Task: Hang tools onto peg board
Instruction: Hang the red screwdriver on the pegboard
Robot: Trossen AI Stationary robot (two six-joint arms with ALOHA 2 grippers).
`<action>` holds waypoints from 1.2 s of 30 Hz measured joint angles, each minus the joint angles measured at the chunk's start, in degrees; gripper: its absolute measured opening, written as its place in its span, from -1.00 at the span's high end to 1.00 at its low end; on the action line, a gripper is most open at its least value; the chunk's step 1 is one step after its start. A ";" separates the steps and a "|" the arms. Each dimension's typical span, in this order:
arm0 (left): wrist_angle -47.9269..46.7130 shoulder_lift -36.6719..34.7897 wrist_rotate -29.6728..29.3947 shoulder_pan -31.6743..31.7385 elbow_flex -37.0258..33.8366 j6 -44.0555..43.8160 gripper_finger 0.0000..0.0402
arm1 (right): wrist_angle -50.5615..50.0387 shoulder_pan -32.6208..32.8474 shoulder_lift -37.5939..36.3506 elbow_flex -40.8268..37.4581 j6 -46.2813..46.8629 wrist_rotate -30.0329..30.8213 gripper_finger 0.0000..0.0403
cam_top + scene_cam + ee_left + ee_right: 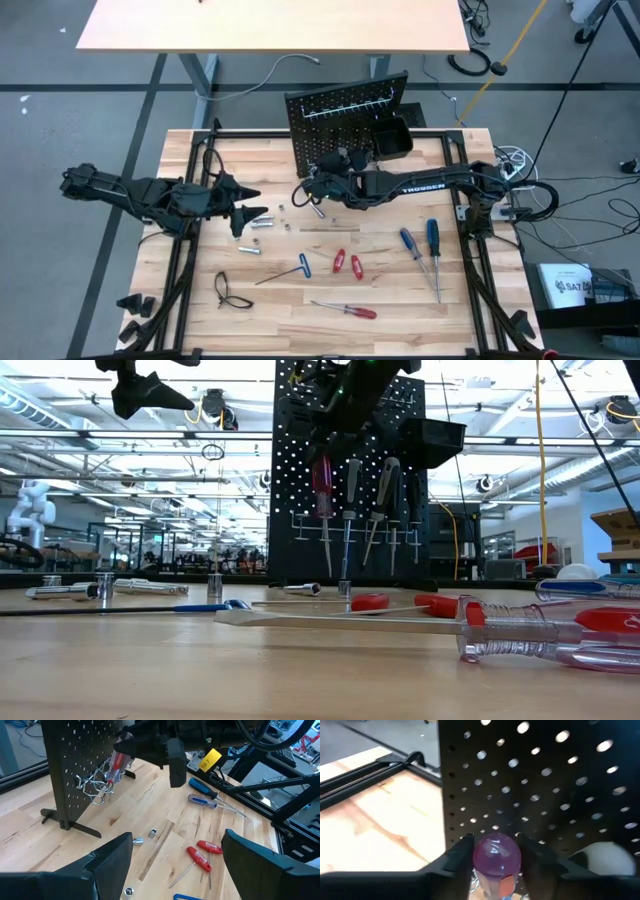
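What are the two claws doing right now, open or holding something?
Left gripper: open, empty, waiting over the table's left side.
Right gripper: at the peg board, fingers around a red-handled screwdriver on the hook rail; grip cannot be told.

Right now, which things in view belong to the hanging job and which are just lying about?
Job:
peg board
red-handled screwdriver at the hook rail, between the right gripper fingers
blue screwdrivers
blue T-handle key
small red tools

Lying about:
black loop
left gripper, open, waiting
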 joint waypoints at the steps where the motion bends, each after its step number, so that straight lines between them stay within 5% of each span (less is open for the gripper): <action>1: 0.02 -0.02 0.00 0.00 0.00 0.00 -0.50 | -0.10 0.00 0.01 0.00 -0.04 -0.88 0.21; 7: 0.11 0.00 0.00 0.00 0.00 0.02 -0.50 | -0.93 0.12 0.22 -0.20 0.50 -4.21 -0.60; 11: 0.20 0.00 0.00 0.00 0.00 0.04 -0.50 | -1.63 0.54 -0.59 -0.20 2.42 -5.34 -0.85; 20: -0.09 -0.01 0.33 0.00 0.00 0.24 -0.50 | -6.24 3.98 -4.95 -0.17 7.65 -5.52 -0.89; 26: -2.28 0.00 3.98 0.00 0.00 0.72 -0.50 | -7.14 9.62 -7.77 -0.11 10.14 -11.37 -0.89; 36: 3.25 9.54 18.17 -2.14 0.00 5.04 -0.50 | -13.34 21.65 -8.07 -0.09 26.18 -15.48 -0.89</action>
